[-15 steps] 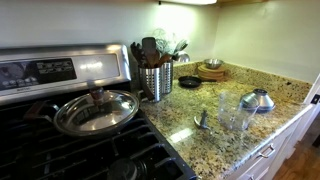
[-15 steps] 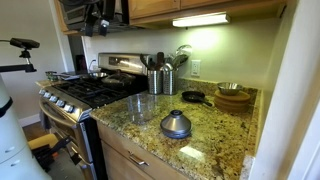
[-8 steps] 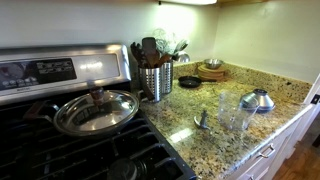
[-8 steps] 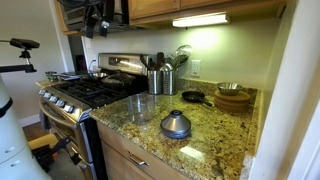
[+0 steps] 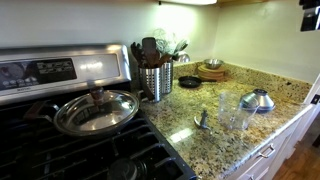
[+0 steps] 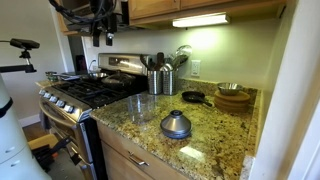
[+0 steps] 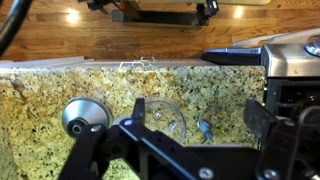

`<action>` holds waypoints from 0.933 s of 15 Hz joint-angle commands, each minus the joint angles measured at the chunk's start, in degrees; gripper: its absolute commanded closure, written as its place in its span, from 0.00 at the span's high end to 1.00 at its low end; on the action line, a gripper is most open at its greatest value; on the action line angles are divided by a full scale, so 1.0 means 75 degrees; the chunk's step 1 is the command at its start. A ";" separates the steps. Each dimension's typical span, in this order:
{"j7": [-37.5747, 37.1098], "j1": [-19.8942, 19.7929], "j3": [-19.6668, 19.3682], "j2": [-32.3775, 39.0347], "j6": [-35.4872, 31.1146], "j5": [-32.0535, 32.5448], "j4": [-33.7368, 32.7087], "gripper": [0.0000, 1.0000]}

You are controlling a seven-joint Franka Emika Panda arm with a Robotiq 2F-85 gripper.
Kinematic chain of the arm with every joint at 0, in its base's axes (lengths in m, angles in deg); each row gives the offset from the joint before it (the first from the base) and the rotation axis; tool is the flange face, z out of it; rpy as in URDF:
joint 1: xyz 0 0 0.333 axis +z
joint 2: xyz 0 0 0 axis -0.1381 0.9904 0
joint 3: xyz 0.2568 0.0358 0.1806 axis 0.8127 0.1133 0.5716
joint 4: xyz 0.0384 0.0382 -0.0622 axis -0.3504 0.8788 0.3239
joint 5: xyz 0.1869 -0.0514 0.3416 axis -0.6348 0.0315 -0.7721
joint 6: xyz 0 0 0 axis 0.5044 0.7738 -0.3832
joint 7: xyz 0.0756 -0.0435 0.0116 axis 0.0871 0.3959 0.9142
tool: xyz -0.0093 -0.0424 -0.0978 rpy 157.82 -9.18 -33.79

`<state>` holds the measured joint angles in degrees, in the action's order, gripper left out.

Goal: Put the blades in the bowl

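Observation:
The blades [image 5: 202, 120] are a small grey metal piece lying on the granite counter, just beside the clear bowl [image 5: 237, 112]. In the wrist view the blades [image 7: 204, 128] lie right of the clear bowl [image 7: 160, 118]. The bowl also shows in an exterior view [image 6: 140, 107], where the blades are hidden. My gripper [image 7: 194, 121] is open and empty, high above the counter with blades and bowl between its fingers in the picture. It hangs near the upper cabinets in an exterior view [image 6: 108, 30].
A domed metal lid [image 5: 258, 100] stands by the bowl. A black dish [image 5: 189, 82], metal bowl [image 5: 211, 70] and utensil holder [image 5: 154, 78] stand at the back. A lidded pan [image 5: 95, 111] sits on the stove. The counter edge [image 5: 262, 148] is close.
The arm has shifted a little toward the counter and lower; a dark part of it now shows at the top corner of an exterior view. Objects have not moved.

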<state>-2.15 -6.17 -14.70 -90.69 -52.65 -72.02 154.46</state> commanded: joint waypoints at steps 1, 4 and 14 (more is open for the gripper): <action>-0.0447 0.0166 0.0172 0.0281 -0.1106 -0.0076 0.0248 1.00; -0.0576 0.0242 0.0330 0.0789 -0.1861 0.0002 0.0337 1.00; -0.0454 0.0321 0.0254 0.1029 -0.1853 0.0083 0.0261 1.00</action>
<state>-5.09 -4.95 -11.77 -83.12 -66.62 -71.91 156.51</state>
